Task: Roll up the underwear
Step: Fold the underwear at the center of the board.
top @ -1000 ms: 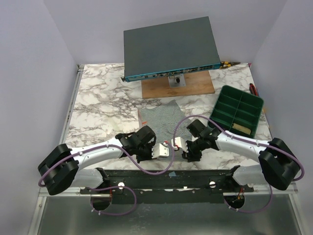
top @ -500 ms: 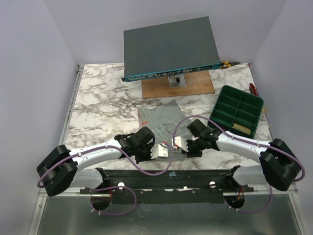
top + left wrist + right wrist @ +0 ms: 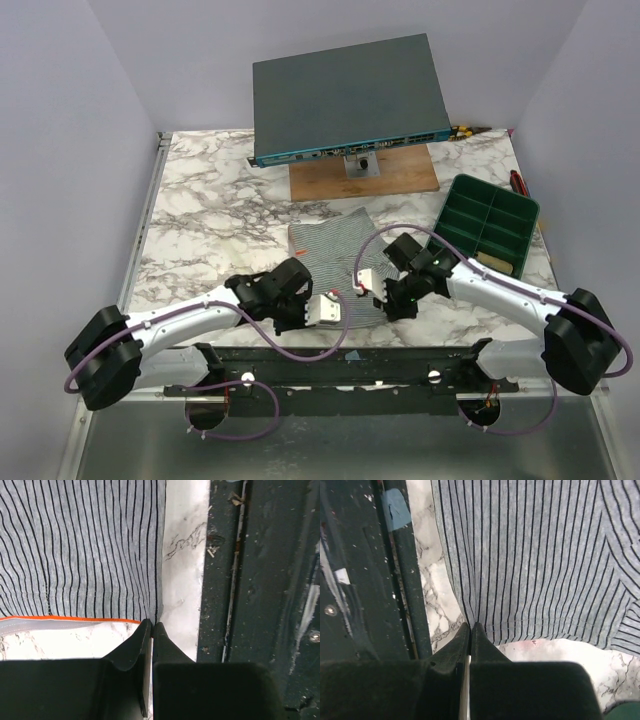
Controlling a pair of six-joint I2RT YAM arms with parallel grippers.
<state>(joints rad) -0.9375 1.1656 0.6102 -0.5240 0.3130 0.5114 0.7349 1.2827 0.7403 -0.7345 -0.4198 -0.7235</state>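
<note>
Grey striped underwear [image 3: 335,240] is lying on the marble table [image 3: 200,220], stretching toward twelve o'clock from both tools. Your left gripper [image 3: 151,626] and right gripper [image 3: 470,626] are each pinching its near hem, jaws pressed together on cloth. They are sitting level along the nine-to-three line, so the roll should be heading to twelve.

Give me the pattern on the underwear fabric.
The underwear is grey with thin black stripes, clearest in the left wrist view.
</note>
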